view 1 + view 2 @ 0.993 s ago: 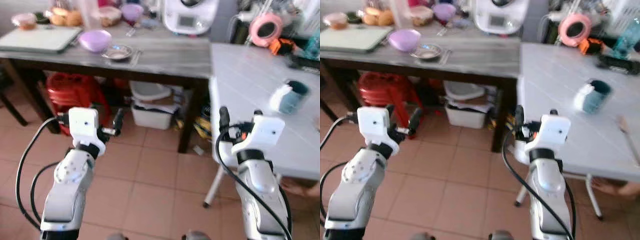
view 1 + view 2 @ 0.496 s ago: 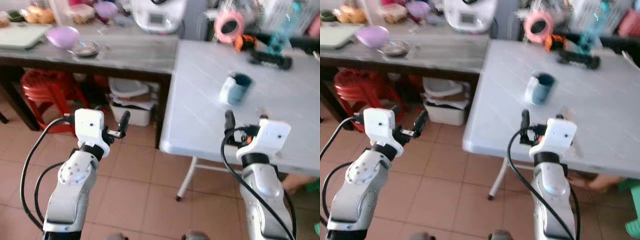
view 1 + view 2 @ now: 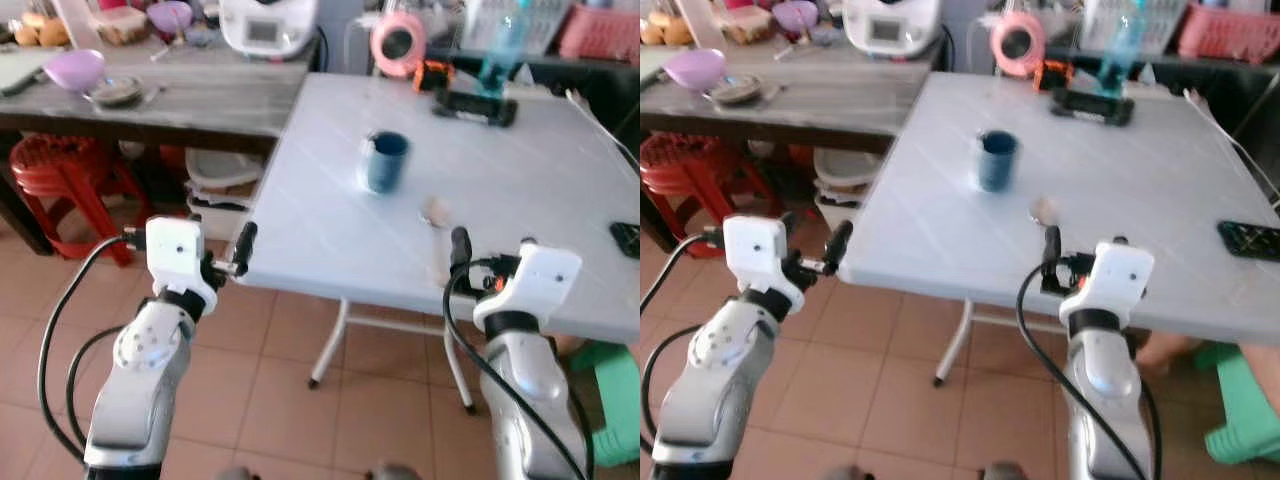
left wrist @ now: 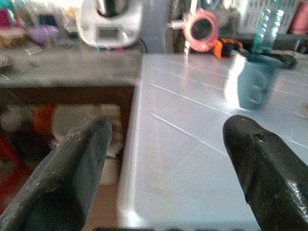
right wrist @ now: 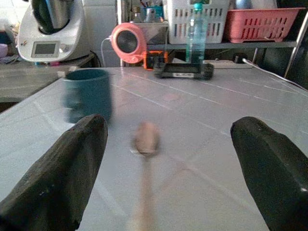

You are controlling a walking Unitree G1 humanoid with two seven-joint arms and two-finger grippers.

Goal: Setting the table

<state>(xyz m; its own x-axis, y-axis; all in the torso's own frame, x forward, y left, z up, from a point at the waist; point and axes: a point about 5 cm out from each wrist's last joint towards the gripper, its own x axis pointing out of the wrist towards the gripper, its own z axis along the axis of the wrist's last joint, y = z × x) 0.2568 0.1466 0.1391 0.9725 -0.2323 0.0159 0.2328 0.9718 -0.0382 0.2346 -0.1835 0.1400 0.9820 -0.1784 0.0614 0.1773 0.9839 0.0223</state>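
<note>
Both grippers empty at the near edge of the white table, fingers spread wide.

The white folding table stands against a grey wooden counter that carries a white kitchen appliance and a purple bowl. On the white table a dark blue mug stands upright toward the middle, with a spoon — blurred, apparently wooden — lying nearer the robot. The left gripper hovers off the table's near corner, its two black fingers far apart, touching nothing. The right gripper hangs well above the tabletop, fingers equally wide — the spoon lies below them, untouched, the mug beyond.
</note>
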